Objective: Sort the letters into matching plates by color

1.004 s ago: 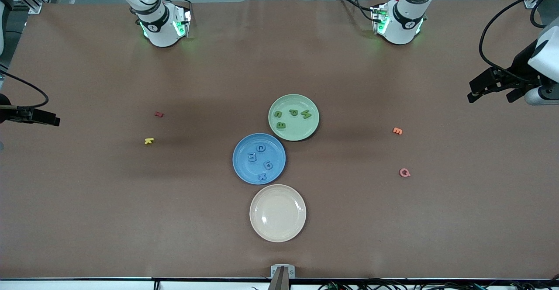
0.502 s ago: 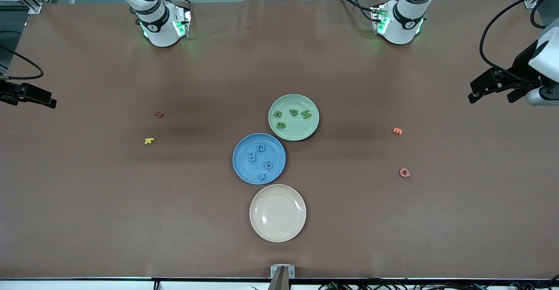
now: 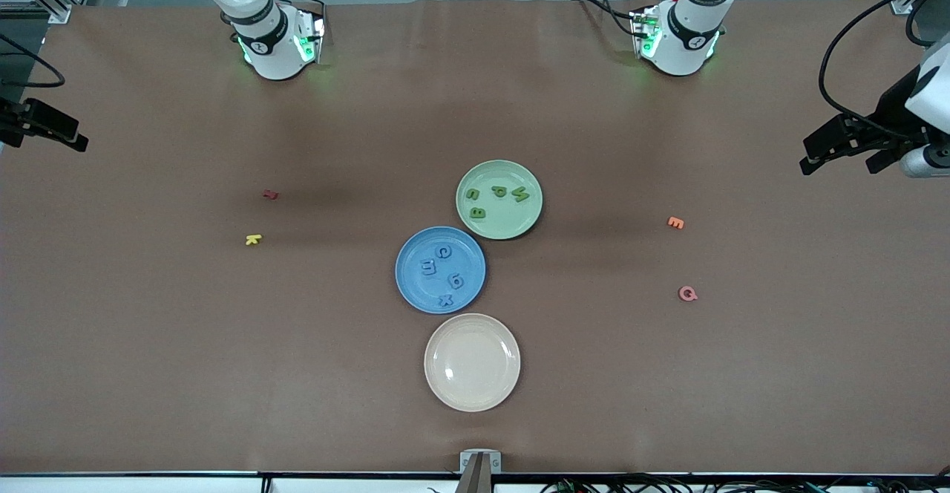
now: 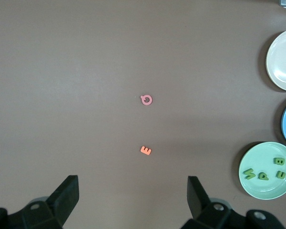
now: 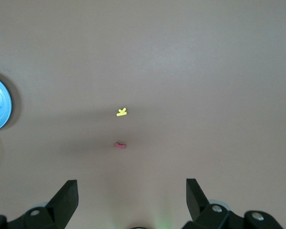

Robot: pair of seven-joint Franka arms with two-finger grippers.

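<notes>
Cream plate (image 3: 472, 361) nearest, bare. Next, blue plate (image 3: 440, 269) holds four blue letters (image 3: 442, 275); green plate (image 3: 499, 200) four green letters (image 3: 496, 199): sorting looks done. Left gripper (image 3: 846, 153) and right gripper (image 3: 52, 134) hang at counter (image 3: 148, 344) ends, fingers released, empty. Wrist views show spread fingers (image 4: 66, 195).

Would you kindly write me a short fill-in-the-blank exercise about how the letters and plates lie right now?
1. The green plate holds ____ green letters.
2. The blue letters lie in the ____ plate.
3. The plate nearest the front camera, the cream plate, holds ____ letters.
4. The pink letter lies on the ____.

Missing words: four; blue; no; table
</notes>
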